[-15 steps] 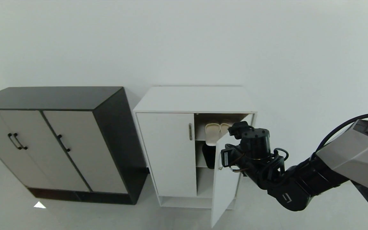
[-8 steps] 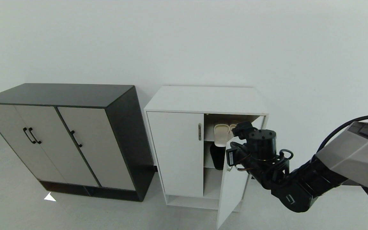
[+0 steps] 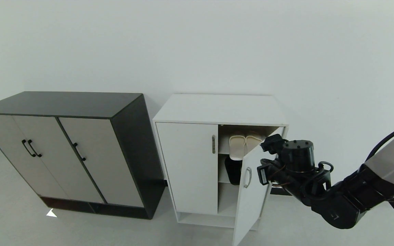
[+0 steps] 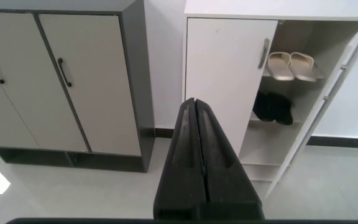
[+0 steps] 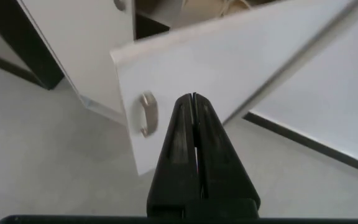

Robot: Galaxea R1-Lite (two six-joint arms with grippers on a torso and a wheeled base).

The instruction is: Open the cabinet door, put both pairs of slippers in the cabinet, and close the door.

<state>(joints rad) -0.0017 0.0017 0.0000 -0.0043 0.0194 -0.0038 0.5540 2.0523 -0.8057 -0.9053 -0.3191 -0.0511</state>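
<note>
Rightward the right claw (image 3: 268, 142) had drawn over the last half second, off the front of the door (image 3: 255, 198), so that the handle (image 3: 247, 177) came clear, while the white cabinet (image 3: 217, 109) hardly shifted in the head view. That door stood roughly half open on its right-side hinges. Beige slippers (image 3: 244, 143) lay high inside the cabinet and black slippers (image 3: 233, 171) just below them, both pairs in, so the step in hand looked to be the closing. The right claw was clenched on nothing, its tip before the door's outer face near the handle; whether it touched could not be told. The left claw (image 4: 195, 102) was likewise clenched and empty, held well apart from the cabinet. A good close would likely mean pressing the clenched tip on the outer face near the handle edge, far from the hinges, following the door's arc and easing off as it met the shut neighbouring door (image 3: 186, 167)
</note>
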